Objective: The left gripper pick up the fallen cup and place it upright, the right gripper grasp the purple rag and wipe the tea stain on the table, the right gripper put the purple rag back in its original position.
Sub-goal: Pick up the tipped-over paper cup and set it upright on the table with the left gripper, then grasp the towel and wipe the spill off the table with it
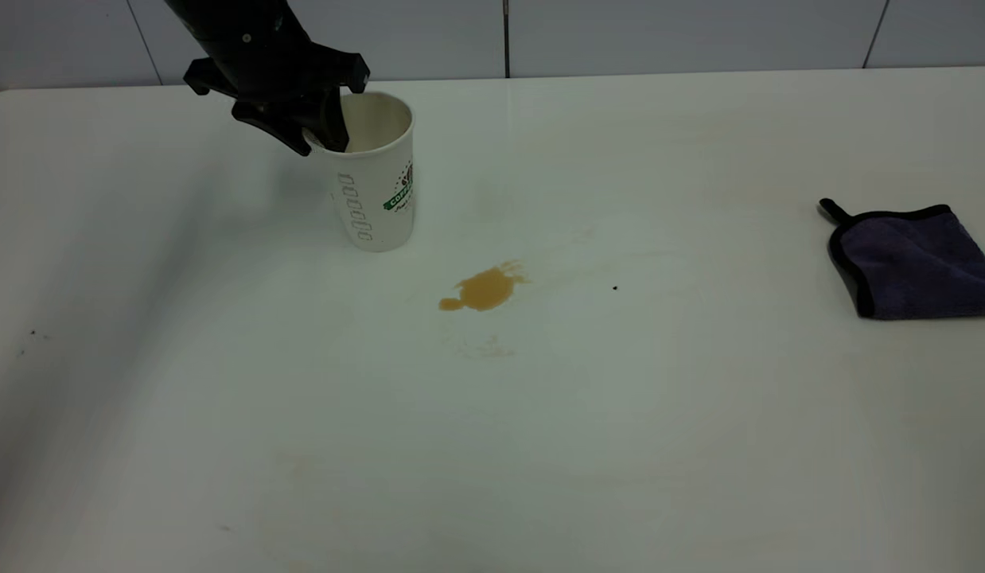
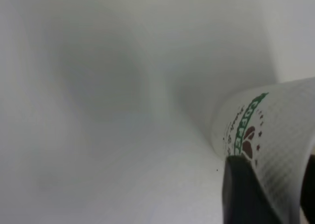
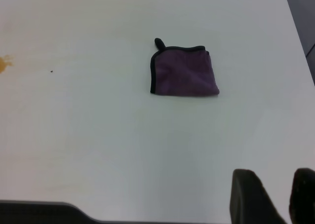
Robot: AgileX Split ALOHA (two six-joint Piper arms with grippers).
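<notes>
The left end effector (image 1: 327, 142) sits at the rim of the cup (image 1: 377, 187), which stands upright on the worktop (image 1: 540, 414) with its cream inside open to the top. One black finger reaches down inside the mouth and the other lies against the outer wall, and the end effector is opening around the cup's rim. In the left wrist view a dark finger (image 2: 242, 192) shows against the dimpled white wall of the cup (image 2: 275, 135), right beside the green-and-black logo.

The tea stain (image 1: 484, 289) lies on the worktop below and to the right of the left end effector, near the cup's base but not touching it. A tiny black speck (image 1: 615, 288) sits farther right of the stain, well apart from it.

The purple rag (image 1: 914, 261) lies flat and folded far across the worktop from the left end effector, near the right edge, with its black loop pointing toward the far left corner of the cloth.

The right end effector (image 3: 283, 199) shows only in its own wrist view, where two dark fingertips stand apart with a gap between them, holding nothing. It hangs above bare worktop (image 3: 123, 150), well apart from the purple rag (image 3: 183, 71) ahead of it; an edge of the tea stain (image 3: 4, 64) is just visible off to the side.
</notes>
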